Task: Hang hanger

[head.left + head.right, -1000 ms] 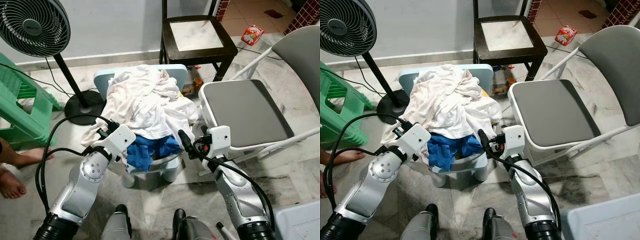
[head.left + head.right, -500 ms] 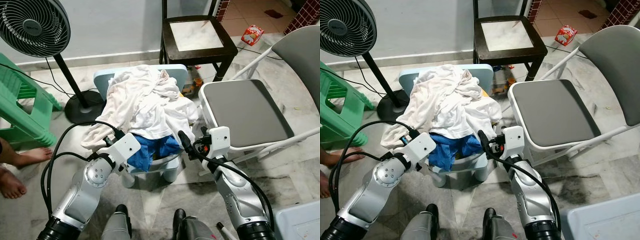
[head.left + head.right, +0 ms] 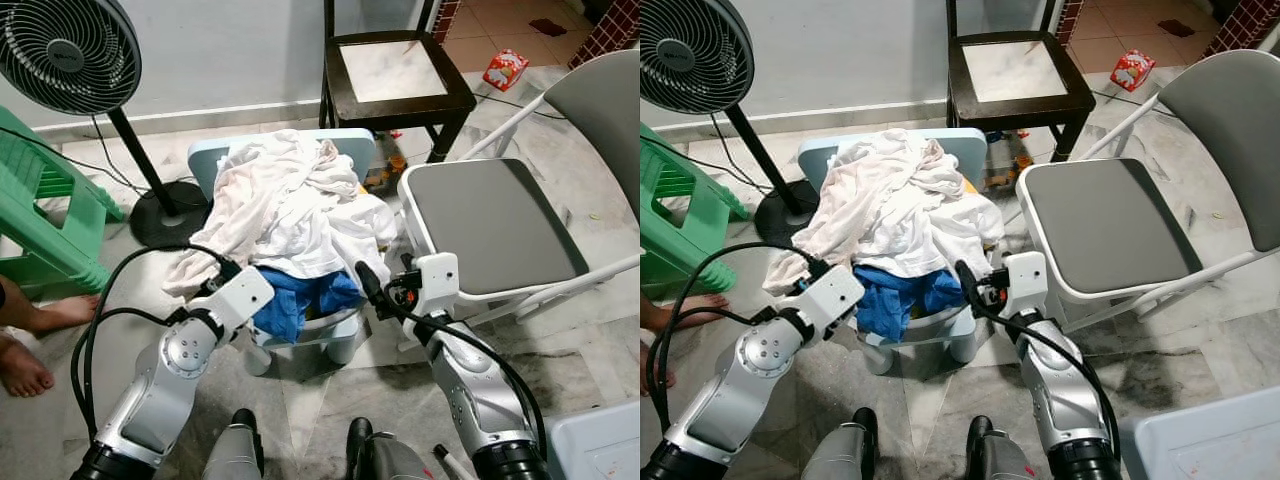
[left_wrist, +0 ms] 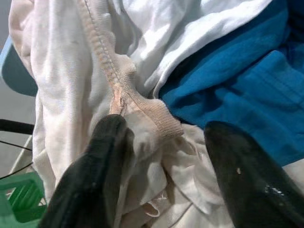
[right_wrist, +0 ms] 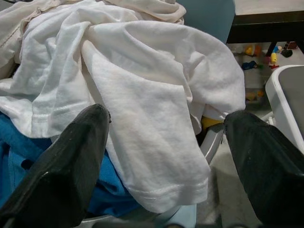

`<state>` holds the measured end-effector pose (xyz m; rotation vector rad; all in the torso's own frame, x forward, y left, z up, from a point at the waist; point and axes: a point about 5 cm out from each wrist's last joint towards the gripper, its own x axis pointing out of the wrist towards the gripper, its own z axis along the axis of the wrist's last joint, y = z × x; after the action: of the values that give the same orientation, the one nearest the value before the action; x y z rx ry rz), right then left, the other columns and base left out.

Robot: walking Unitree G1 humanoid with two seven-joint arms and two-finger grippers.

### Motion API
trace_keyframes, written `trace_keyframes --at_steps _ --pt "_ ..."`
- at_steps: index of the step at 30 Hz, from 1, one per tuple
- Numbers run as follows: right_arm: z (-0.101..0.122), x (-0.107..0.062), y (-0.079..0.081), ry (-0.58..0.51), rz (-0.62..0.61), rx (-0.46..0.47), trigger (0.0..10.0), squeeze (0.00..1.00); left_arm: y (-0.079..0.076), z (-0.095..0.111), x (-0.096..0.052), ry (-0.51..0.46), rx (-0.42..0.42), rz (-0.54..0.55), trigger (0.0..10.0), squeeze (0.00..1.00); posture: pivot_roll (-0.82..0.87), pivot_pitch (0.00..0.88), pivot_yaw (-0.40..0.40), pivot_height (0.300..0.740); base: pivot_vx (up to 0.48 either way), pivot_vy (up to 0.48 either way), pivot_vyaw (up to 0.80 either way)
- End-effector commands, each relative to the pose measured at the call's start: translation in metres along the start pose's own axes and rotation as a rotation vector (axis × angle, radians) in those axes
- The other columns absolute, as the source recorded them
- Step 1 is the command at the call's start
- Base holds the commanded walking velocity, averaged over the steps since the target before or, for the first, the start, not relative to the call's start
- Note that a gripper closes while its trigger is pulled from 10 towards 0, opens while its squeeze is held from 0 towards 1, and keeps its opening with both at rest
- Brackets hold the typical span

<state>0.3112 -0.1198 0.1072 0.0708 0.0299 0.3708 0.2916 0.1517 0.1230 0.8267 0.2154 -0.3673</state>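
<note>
The left end effector is drawing back toward the clothes pile's near left edge, released; the right end effector is hovering released. I can't spot any hanger.

A pale wall met a marbled tile floor. A black standing fan and green plastic stool stood left; a dark wooden chair and grey folding chair stood right.

white clothes cover most of the pale blue chair; the grey folding chair runs off-frame.
</note>
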Motion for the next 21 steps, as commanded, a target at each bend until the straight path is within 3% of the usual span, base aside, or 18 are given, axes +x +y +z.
trace_keyframes --at_steps 1,2,3,4,17,18,19,20,21 --pt "-0.008 -0.004 -0.002 0.026 -0.012 0.006 10.0 0.0 -0.002 -0.001 -0.003 0.008 0.026 -0.005 10.0 1.0 0.25 0.321 -0.017 0.74 0.0 0.0 0.0" --pt "-0.008 -0.004 -0.002 0.027 -0.012 0.006 10.0 0.0 0.0 0.0 -0.003 0.007 0.042 -0.001 10.0 0.62 0.25 0.321 -0.017 0.74 0.0 0.0 0.0" --pt "-0.008 -0.004 -0.002 0.027 -0.013 0.006 10.0 0.0 0.001 0.0 -0.003 0.007 0.05 -0.001 10.0 0.17 0.25 0.321 -0.017 0.74 0.0 0.0 0.0" --pt "-0.008 -0.004 -0.002 0.028 -0.015 0.006 10.0 0.0 0.003 0.0 -0.003 0.009 0.051 0.0 10.0 0.0 0.25 0.321 -0.016 0.74 0.0 0.0 0.0" --pt "-0.01 -0.004 -0.002 0.032 -0.017 0.006 10.0 0.0 -0.001 -0.013 -0.003 0.06 0.098 -0.04 10.0 0.0 0.25 0.322 -0.016 0.74 0.0 0.0 0.0" --pt "-0.01 -0.004 -0.002 0.032 -0.017 0.005 10.0 0.0 -0.001 -0.014 -0.003 0.062 0.096 -0.039 6.9 0.0 0.25 0.323 -0.016 0.74 0.0 0.0 0.0" --pt "-0.01 -0.004 -0.002 0.033 -0.017 0.005 10.0 0.0 0.0 -0.016 -0.003 0.064 0.095 -0.038 3.0 0.0 0.25 0.323 -0.016 0.74 0.0 0.0 0.0" --pt "-0.01 -0.004 -0.002 0.033 -0.017 0.005 10.0 0.0 0.0 -0.018 -0.003 0.069 0.096 -0.035 0.0 0.0 0.25 0.322 -0.015 0.74 0.0 0.0 0.0" --pt "-0.01 -0.004 -0.002 0.033 -0.017 0.005 10.0 0.0 0.0 -0.02 -0.003 0.075 0.099 -0.037 0.0 0.0 0.25 0.322 -0.015 0.74 0.0 0.0 0.0"
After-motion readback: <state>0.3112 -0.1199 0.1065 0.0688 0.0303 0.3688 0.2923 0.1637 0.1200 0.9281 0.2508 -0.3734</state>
